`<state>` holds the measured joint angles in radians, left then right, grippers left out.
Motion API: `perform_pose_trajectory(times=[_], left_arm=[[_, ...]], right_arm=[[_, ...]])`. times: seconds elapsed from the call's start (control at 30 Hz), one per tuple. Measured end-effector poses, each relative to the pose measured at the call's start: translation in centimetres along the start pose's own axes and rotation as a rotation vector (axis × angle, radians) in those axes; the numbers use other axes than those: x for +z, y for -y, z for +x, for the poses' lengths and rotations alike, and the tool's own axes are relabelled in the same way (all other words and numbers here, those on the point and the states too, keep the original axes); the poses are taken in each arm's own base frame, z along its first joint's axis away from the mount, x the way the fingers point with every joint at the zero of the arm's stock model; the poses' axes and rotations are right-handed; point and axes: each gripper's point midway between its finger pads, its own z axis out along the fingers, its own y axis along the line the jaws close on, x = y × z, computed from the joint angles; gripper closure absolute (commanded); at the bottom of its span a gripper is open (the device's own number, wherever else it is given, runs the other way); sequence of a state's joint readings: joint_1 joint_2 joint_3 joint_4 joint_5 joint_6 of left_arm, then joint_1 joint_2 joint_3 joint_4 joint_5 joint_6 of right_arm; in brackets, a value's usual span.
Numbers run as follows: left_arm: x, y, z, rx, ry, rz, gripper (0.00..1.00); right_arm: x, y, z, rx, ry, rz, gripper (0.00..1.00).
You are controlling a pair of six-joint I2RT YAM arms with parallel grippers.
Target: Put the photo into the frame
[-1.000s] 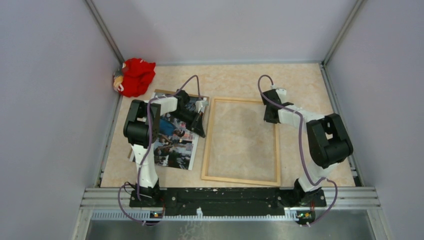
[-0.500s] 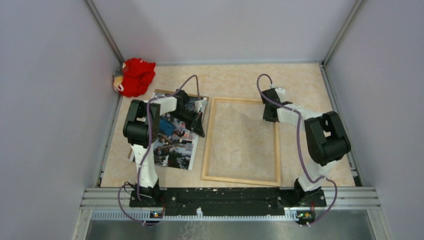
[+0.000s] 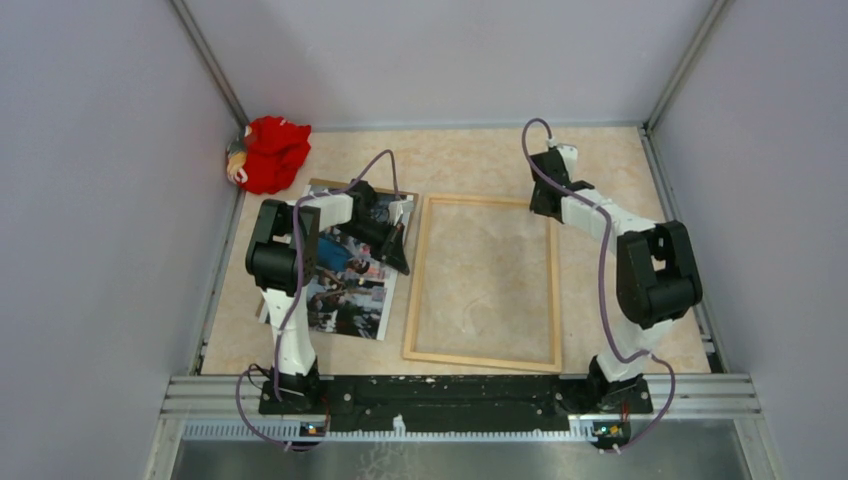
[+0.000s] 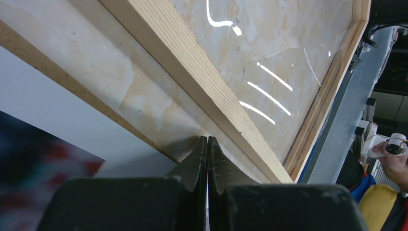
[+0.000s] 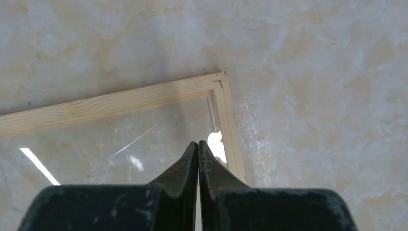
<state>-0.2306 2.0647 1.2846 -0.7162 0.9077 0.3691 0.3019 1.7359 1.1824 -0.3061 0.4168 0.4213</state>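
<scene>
The photo [image 3: 350, 295] lies face up on the left of the table, its white border and blurred colours [image 4: 29, 159] showing in the left wrist view. The light-wood frame [image 3: 417, 280] with its clear pane lies flat in the middle. My left gripper [image 3: 403, 267] is shut and empty, its tips [image 4: 207, 139] down on the table in the gap between the photo's right edge and the frame's left rail [image 4: 202, 72]. My right gripper [image 3: 542, 210] is shut and empty too. Its tips [image 5: 197, 143] hang over the pane just inside the frame's far right corner [image 5: 219, 82].
A brown backing board [image 3: 322, 186] lies under the photo, its edge [image 4: 48, 67] sticking out past the white border. A red stuffed toy [image 3: 270, 152] sits in the far left corner. Grey walls close in the table on three sides.
The right gripper has drawn back from over the pane toward the frame's far right corner. The left arm, photo and frame have not moved.
</scene>
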Motion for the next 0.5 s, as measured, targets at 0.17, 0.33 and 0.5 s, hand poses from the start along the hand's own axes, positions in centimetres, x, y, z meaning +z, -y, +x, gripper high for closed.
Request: perform_pose_trajectory(times=[0.17, 0.33, 0.5], left_arm=[[0.0, 0.0, 0.0, 0.000, 0.000, 0.000, 1.00], [0.0, 0.0, 0.0, 0.000, 0.001, 0.000, 1.00], [0.0, 0.0, 0.0, 0.000, 0.001, 0.000, 1.00]], right_arm=[[1.7, 0.4, 1.2, -0.012, -0.041, 0.023, 1.00], [3.3, 0.8, 3.0, -0.034, -0.094, 0.044, 1.00], [4.2, 0.5, 3.4, -0.038, -0.109, 0.044, 1.00]])
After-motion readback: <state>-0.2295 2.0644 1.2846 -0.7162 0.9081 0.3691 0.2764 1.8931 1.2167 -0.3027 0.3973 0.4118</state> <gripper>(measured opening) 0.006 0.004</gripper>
